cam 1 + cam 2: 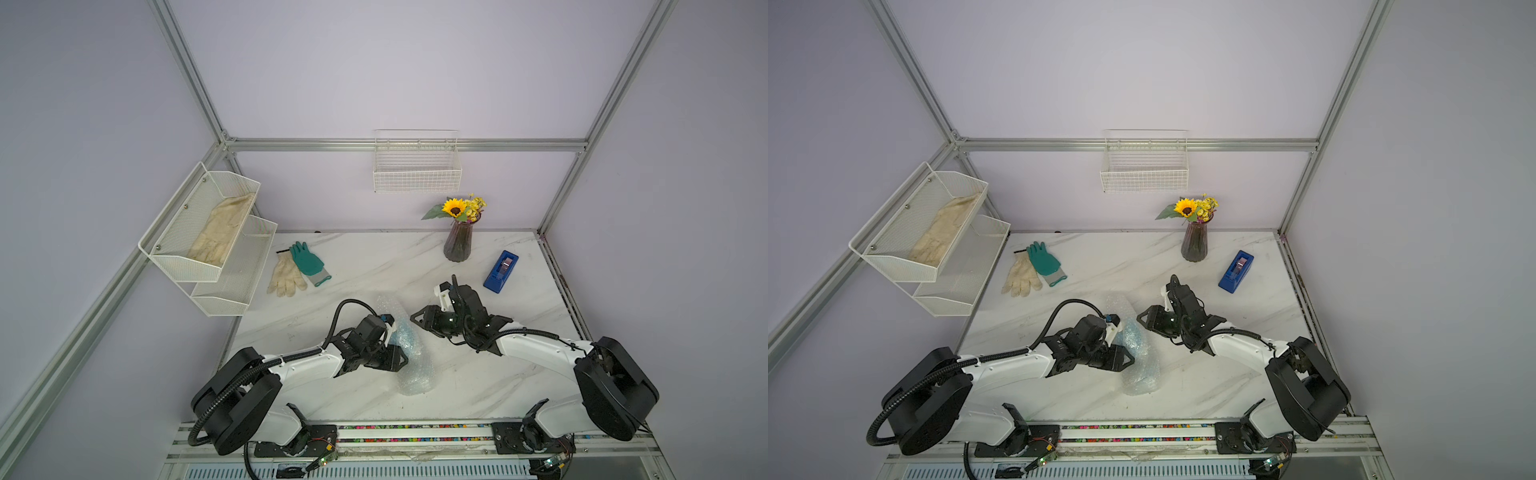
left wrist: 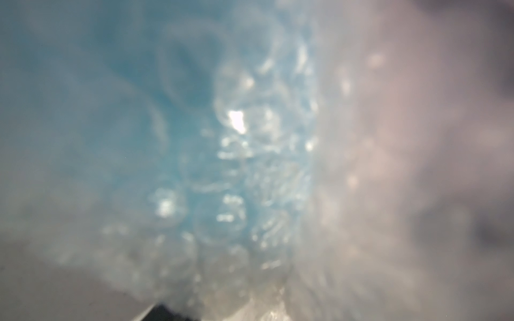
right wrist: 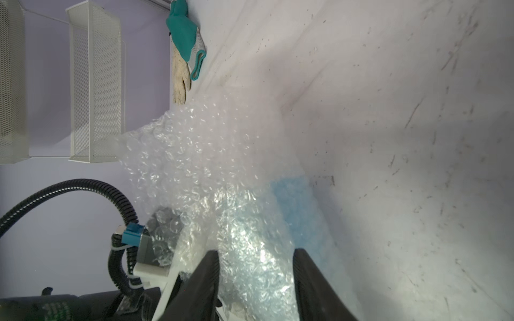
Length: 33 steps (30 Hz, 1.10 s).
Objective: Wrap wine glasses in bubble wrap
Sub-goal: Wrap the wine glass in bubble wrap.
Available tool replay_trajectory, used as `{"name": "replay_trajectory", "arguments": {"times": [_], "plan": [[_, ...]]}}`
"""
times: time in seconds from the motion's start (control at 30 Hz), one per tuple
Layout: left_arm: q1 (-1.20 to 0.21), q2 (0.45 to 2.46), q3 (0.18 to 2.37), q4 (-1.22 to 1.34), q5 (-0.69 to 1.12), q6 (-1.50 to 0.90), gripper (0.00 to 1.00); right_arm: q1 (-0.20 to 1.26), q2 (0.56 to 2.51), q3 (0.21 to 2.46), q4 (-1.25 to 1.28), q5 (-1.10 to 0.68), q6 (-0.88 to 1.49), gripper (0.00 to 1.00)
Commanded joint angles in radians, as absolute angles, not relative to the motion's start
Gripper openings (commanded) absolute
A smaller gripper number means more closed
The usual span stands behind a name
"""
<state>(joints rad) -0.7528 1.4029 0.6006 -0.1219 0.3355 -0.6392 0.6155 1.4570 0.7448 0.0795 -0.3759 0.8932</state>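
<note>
Bubble wrap (image 2: 250, 166) swathes the blue goblet (image 3: 292, 194); the left claw (image 1: 401, 358) cannot be judged, the right claw (image 3: 257, 253) stands half-parted, empty.

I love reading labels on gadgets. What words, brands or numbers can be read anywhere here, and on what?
No text here can be read.
Green print on a dark arm part, right wrist view: too blurred to read.
On the blue tape dispenser: no legible label.

bubble wrap (image 2: 361, 166): close, blurred, fills view | goblet (image 2: 133, 105): blue behind film
</note>
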Motion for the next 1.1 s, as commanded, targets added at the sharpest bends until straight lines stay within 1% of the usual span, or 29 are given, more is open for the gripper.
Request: {"name": "replay_trajectory", "arguments": {"times": [0.0, 0.03, 0.1, 0.17, 0.3, 0.43, 0.63, 0.7, 0.77, 0.93, 1.07], "plan": [[-0.750, 1.405, 0.679, -0.152, 0.367, -0.553, 0.51, 0.611, 1.518, 0.807, 0.046, -0.399, 0.802, 0.49], [-0.750, 1.440, 0.682, -0.153, 0.364, -0.543, 0.51, 0.610, 1.537, 0.827, 0.013, -0.389, 0.758, 0.51], [-0.748, 1.447, 0.696, -0.156, 0.363, -0.516, 0.52, 0.608, 1.555, 0.852, -0.018, -0.387, 0.738, 0.53], [-0.747, 1.465, 0.725, -0.158, 0.379, -0.485, 0.52, 0.604, 1.534, 0.861, -0.051, -0.343, 0.725, 0.60], [-0.748, 1.528, 0.802, -0.180, 0.418, -0.412, 0.52, 0.569, 1.488, 0.838, -0.056, -0.331, 0.690, 0.66], [-0.759, 1.593, 0.888, -0.224, 0.446, -0.341, 0.51, 0.520, 1.461, 0.815, -0.094, -0.332, 0.680, 0.67], [-0.785, 1.679, 1.018, -0.319, 0.446, -0.239, 0.52, 0.503, 1.376, 0.718, -0.103, -0.300, 0.716, 0.69], [-0.791, 1.694, 1.041, -0.340, 0.453, -0.218, 0.53, 0.503, 1.376, 0.693, -0.105, -0.288, 0.719, 0.70], [-0.797, 1.702, 1.053, -0.360, 0.448, -0.178, 0.57, 0.504, 1.348, 0.682, -0.108, -0.280, 0.718, 0.71], [-0.798, 1.684, 1.049, -0.369, 0.427, -0.161, 0.65, 0.503, 1.365, 0.685, -0.141, -0.242, 0.683, 0.72], [-0.797, 1.655, 1.040, -0.370, 0.415, -0.175, 0.78, 0.503, 1.415, 0.695, -0.154, -0.231, 0.673, 0.72]]}}
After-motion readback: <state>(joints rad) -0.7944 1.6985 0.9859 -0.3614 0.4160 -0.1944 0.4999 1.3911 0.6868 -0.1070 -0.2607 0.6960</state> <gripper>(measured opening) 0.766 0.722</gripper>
